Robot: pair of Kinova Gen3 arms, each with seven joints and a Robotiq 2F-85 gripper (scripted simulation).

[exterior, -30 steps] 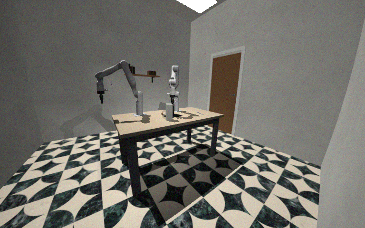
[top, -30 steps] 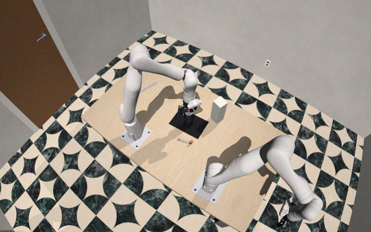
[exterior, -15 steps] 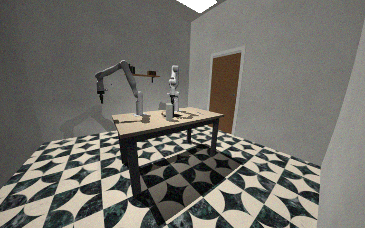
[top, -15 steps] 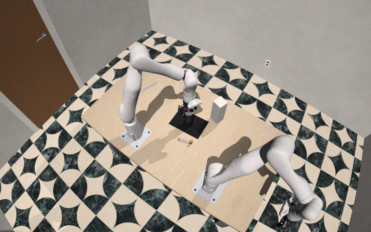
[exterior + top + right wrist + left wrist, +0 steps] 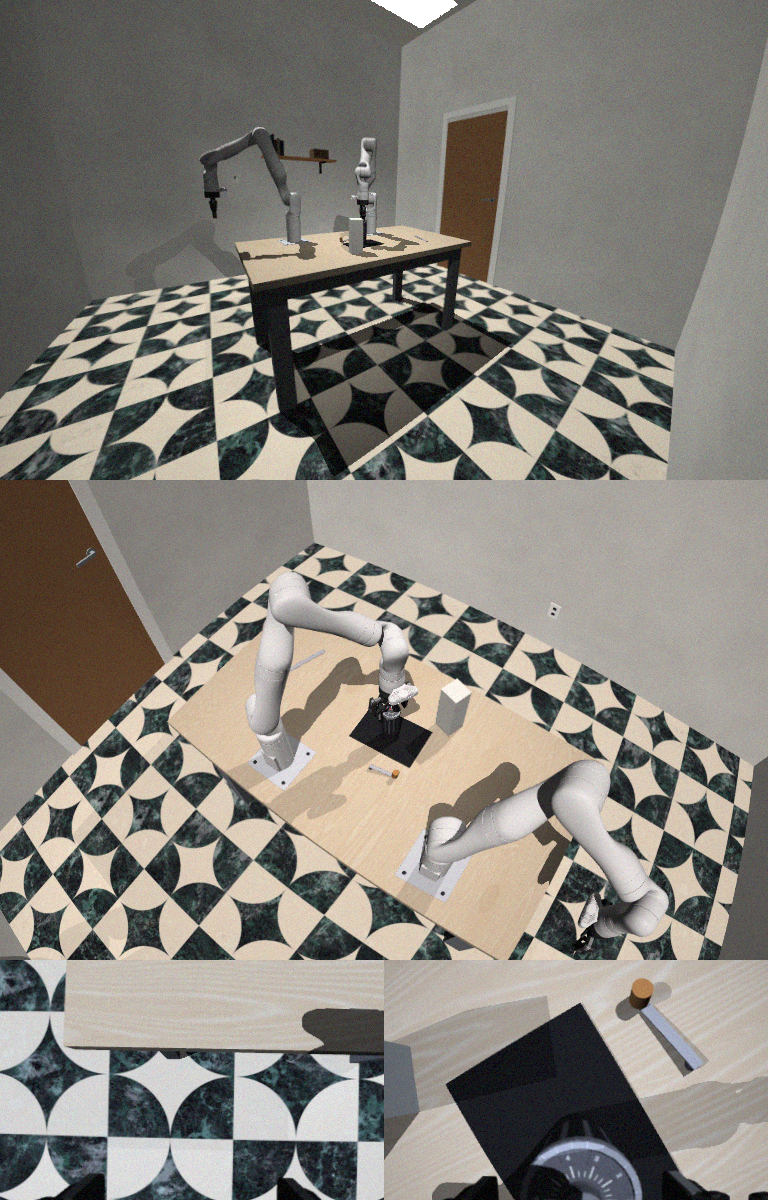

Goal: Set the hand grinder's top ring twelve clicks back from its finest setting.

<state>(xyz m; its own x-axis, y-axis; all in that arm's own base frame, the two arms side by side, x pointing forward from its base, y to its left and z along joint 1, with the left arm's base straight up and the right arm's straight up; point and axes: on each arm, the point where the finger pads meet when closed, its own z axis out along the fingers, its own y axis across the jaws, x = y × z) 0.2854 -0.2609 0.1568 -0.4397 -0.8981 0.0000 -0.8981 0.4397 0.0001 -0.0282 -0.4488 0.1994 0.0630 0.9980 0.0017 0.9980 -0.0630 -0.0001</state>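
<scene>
room: checkered floor, grey walls, brown door (image 5: 50, 593) (image 5: 474, 186)
tabletop (image 5: 339, 830) (image 5: 339, 260) (image 5: 175, 1000): pale wood, carrying both arms
right jaws (image 5: 583, 946) (image 5: 214, 215): wide open, holding nothing, beyond the tabletop edge
left jaws (image 5: 386, 710) (image 5: 363, 220): wide open, one finger either side of the grinder top, gripping nothing
mat (image 5: 410, 751) (image 5: 534, 1080): black, under the grinder
grinder (image 5: 391, 726) (image 5: 576, 1127): upright on the mat
crank handle (image 5: 384, 771) (image 5: 673, 1037): off, lying beside the mat
top ring (image 5: 390, 714) (image 5: 566, 1146): numbered dial; clicks so far, cannot tell
step: probably lining up to turn
next: likely close squarely on the ring, find the counterclockwise stop, then count twelve back
</scene>
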